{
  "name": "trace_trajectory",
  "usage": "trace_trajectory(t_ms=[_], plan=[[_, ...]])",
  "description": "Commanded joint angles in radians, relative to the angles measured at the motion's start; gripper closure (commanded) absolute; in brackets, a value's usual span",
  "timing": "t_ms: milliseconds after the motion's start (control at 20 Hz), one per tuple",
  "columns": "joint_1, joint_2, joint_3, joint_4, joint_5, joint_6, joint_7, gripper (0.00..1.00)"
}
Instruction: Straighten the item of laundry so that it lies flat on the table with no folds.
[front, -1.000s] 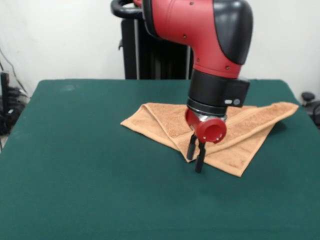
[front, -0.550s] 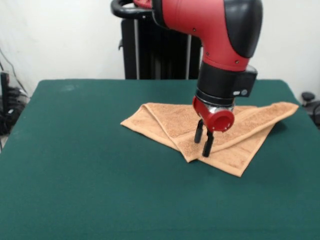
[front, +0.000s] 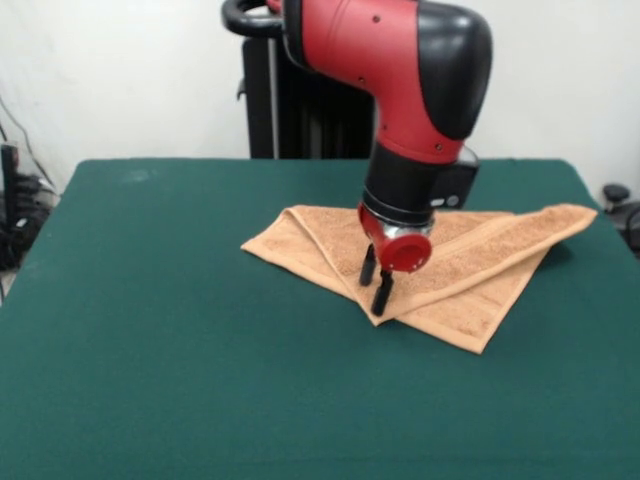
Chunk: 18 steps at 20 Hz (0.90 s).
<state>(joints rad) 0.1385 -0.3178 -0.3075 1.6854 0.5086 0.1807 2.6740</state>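
The item of laundry (front: 470, 270) is an orange-tan towel lying right of the middle of the green table (front: 150, 340). It is folded over itself into a rough triangle, with overlapping layers that meet at a pointed near corner and a long flap reaching toward the right. My gripper (front: 375, 281) hangs from the red and black arm over that near folded corner. Its two black fingers (front: 382, 294) point down and stand slightly apart, open, with no cloth between them. The tips are just above or touching the top layer. The arm hides part of the towel's middle.
Broad green felt lies to the left of the towel and in front of it. Dark cables and equipment (front: 15, 210) sit beyond the table's left edge. A black object (front: 620, 200) is past the right edge, close to the towel's far tip.
From one second ago the gripper moved away from the camera and went right over the towel, then came back left. It now sits over the folded corner. The towel has kept its shape.
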Motion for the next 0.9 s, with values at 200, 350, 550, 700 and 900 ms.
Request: trace_trajectory(t_ms=[200, 350, 550, 700, 900], plan=[[-0.033, 0.054, 0.114, -0.018, -0.006, -0.035, 0.099, 0.0], [-0.048, 0.047, 0.14, -0.016, -0.009, -0.017, 0.086, 0.0], [-0.043, 0.038, 0.137, -0.01, 0.005, -0.005, 0.105, 0.0], [-0.045, 0.023, 0.134, 0.004, 0.003, -0.003, 0.106, 0.0], [-0.042, 0.022, 0.124, 0.006, 0.002, 0.0, 0.107, 0.0]])
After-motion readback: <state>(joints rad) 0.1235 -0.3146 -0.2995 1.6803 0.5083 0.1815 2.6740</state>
